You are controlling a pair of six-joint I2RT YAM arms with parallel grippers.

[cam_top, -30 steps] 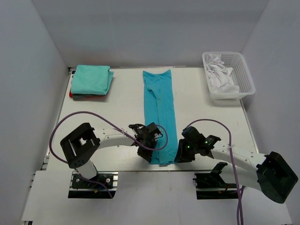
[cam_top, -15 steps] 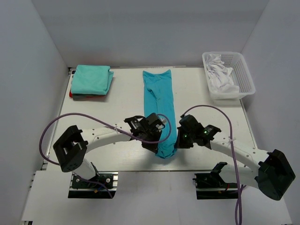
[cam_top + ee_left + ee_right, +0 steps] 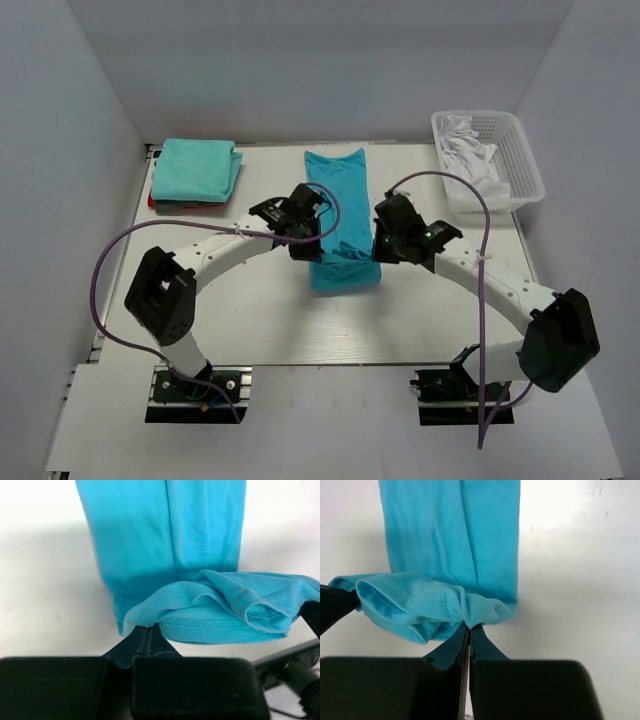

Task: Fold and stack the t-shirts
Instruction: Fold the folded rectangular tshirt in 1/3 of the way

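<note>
Looks like the left gripper point(image 3: 146, 632) has its fingers pinched tight on the left corner of the hem of the turquoise t-shirt point(image 3: 340, 195). The right gripper point(image 3: 468, 630) is clamped the same way on the right corner. Between them the hem point(image 3: 220, 615) sags in a loose curl, held up off the table point(image 3: 250, 310) and doubled back over the near part of the shirt, which lies as a long narrow strip.

My read is they're halving the strip, hem end going over to the collar end point(image 3: 335, 156). If it were me, I'd spread the two grippers slightly apart first to take that droop out, or the middle will land wrinkled. Both arms should go at the same height and pace so the hem lands square across the strip, not skewed. I'd also stay high enough that the hanging cloth doesn't drag the bottom layer along, since jersey that thin will bunch easily. Then come down low over the far edge before letting go, not drop it from up high.

Further back, the stack of folded tees point(image 3: 195, 170) sits at the far left corner, well apart from all this. A basket point(image 3: 528, 190) with some white cloth point(image 3: 465, 150) in it is at the far right.
</note>
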